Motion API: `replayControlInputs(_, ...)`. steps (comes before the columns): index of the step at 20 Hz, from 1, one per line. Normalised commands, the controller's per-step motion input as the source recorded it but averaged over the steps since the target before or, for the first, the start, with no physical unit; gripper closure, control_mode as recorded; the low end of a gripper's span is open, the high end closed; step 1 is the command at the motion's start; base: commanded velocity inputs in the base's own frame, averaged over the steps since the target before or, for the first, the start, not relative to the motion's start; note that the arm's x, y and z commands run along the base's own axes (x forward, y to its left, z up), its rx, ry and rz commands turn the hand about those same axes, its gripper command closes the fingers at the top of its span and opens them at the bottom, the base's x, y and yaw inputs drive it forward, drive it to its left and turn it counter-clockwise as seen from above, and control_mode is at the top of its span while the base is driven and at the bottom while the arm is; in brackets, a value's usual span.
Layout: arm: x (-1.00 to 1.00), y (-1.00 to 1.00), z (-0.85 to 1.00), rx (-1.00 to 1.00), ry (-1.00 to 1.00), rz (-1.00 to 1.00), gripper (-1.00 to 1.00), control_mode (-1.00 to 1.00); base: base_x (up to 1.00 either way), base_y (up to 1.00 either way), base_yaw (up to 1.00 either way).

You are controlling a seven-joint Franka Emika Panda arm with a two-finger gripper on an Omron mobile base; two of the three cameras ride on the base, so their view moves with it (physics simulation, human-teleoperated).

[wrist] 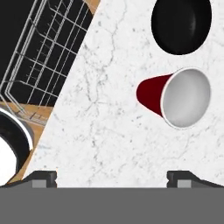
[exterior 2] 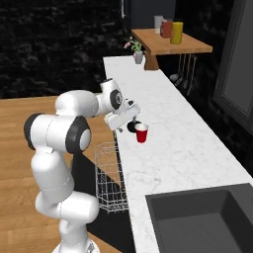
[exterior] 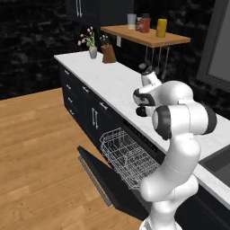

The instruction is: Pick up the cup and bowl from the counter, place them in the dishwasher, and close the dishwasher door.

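Note:
The red cup (wrist: 175, 98) with its white inside stands upright on the white marble counter (wrist: 109, 131), and shows again as the cup (exterior 2: 142, 132). Just beyond it sits the black bowl (wrist: 181, 24), partly hidden behind my hand as the bowl (exterior 2: 132, 127). My gripper (wrist: 112, 178) is open and empty. It hovers over the counter's front edge, offset to one side of the cup, as the gripper (exterior 2: 124, 123). The dishwasher door (exterior: 101, 173) lies dropped open, with the white wire rack (exterior: 128, 155) pulled out above it and below the counter edge (exterior 2: 109, 178).
A wooden shelf (exterior: 143, 37) with jars hangs at the far end, over a knife block (exterior: 108, 53) and a flower vase (exterior: 92, 51). Utensils (exterior 2: 184, 69) hang under the shelf. A dark sink (exterior 2: 202, 217) lies close on the right. Dark cabinets (exterior: 76, 96) run below the counter.

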Motion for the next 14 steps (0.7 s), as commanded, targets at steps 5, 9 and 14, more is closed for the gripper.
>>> replayControlInputs(5,0.05,-0.18,-0.30,-0.01,-0.02,0.22,-1.00,-1.00,0.00,0.00,0.00)
replayControlInputs(9,0.18,-0.08,-0.26,-0.01,-0.04,0.08,-1.00,-1.00,0.00,0.00,0.00)
replayControlInputs(14,0.39,-0.01,-0.24,0.00,-0.01,0.00,-1.00,-1.00,0.00,0.00,0.00)
